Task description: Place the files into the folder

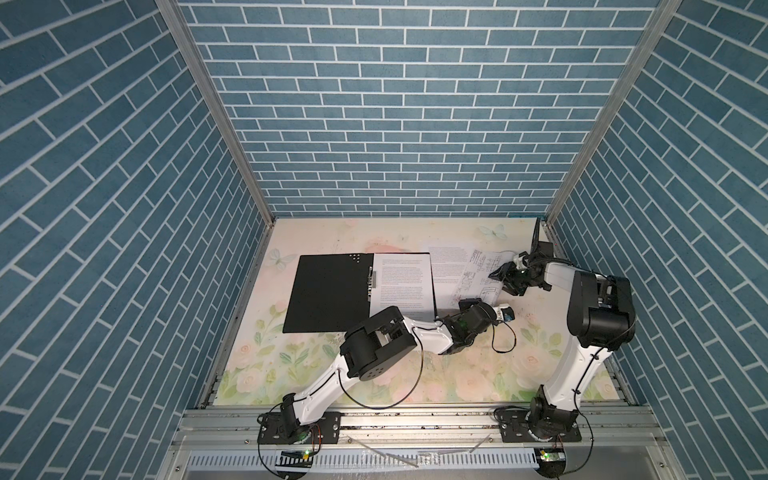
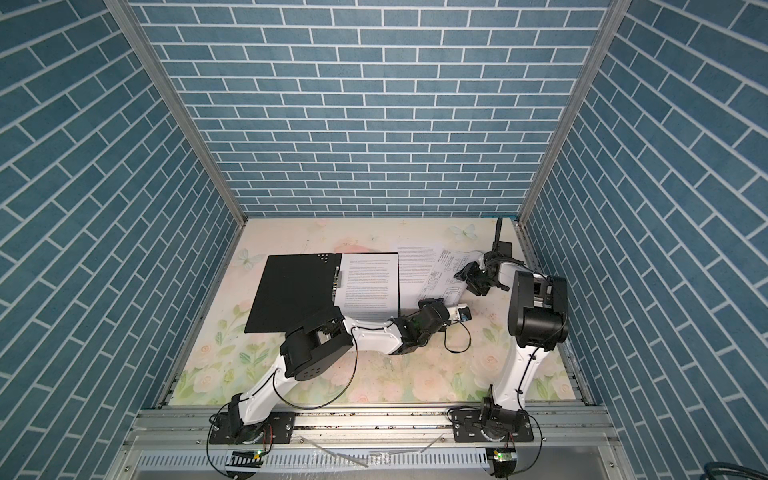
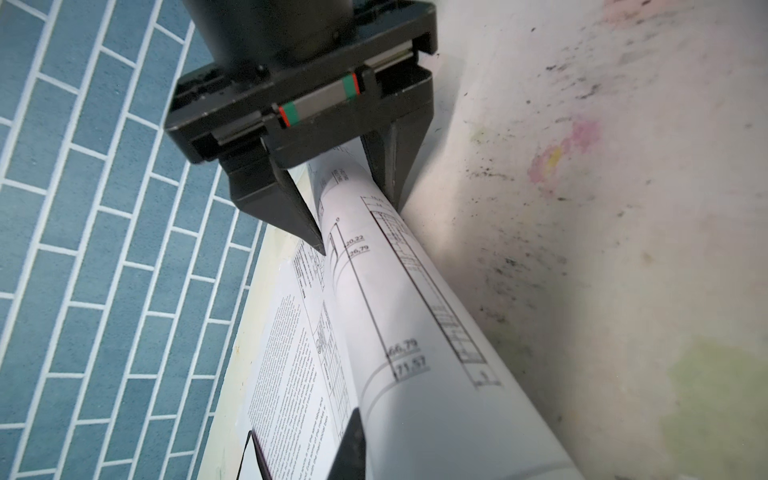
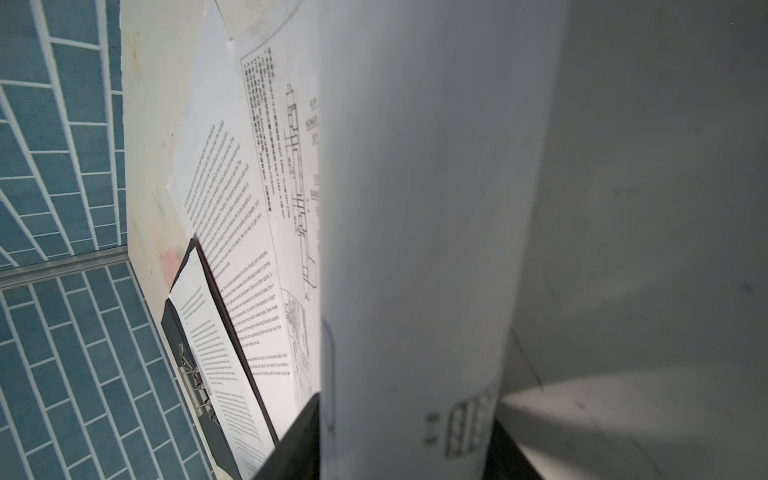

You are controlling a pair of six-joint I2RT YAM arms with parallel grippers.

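The folder (image 1: pixel 328 291) lies open at centre-left of both top views, black inside up, with one text sheet (image 1: pixel 401 282) already on its right half. To its right the other files (image 1: pixel 451 270) overlap on the floral table (image 1: pixel 374 374). The drawing sheet (image 3: pixel 399 332) is bowed into an arch. The right gripper (image 1: pixel 498 281) is opening its jaws around it, likely to let it go. The left gripper (image 1: pixel 468 303) sits at that sheet's near edge, probably to take it — whether its jaws have met cannot be told.

Lying in folder (image 1: pixel 328 295): one sheet (image 1: pixel 401 282); resting just right of folder, text sheet (image 1: pixel 449 270); farther right, drawing sheet (image 1: pixel 478 268) overlapping it.
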